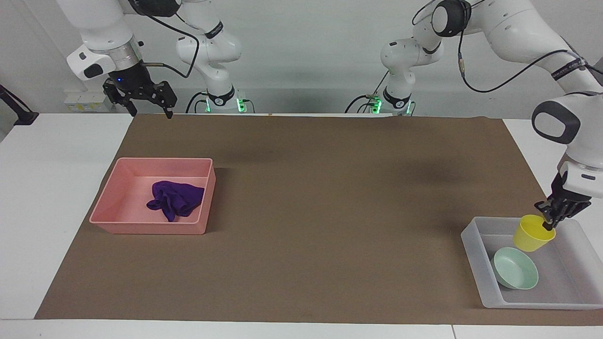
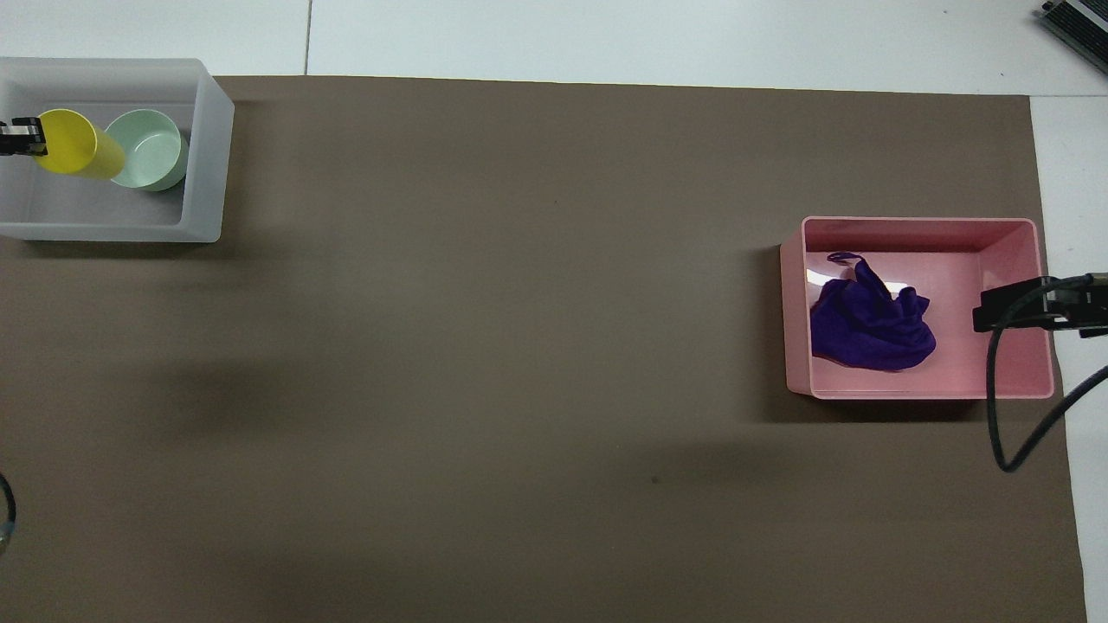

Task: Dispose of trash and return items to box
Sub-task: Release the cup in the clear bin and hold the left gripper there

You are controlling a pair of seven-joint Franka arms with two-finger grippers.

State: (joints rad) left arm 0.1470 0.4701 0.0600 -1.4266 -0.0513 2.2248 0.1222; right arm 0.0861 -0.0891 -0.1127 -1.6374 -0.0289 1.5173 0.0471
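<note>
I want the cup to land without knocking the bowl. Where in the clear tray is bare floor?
The left gripper holds the yellow cup over the tray. The mint bowl crowds the wall nearest the table's middle. Bare floor lies between the bowl and the tray's outer wall.
</note>
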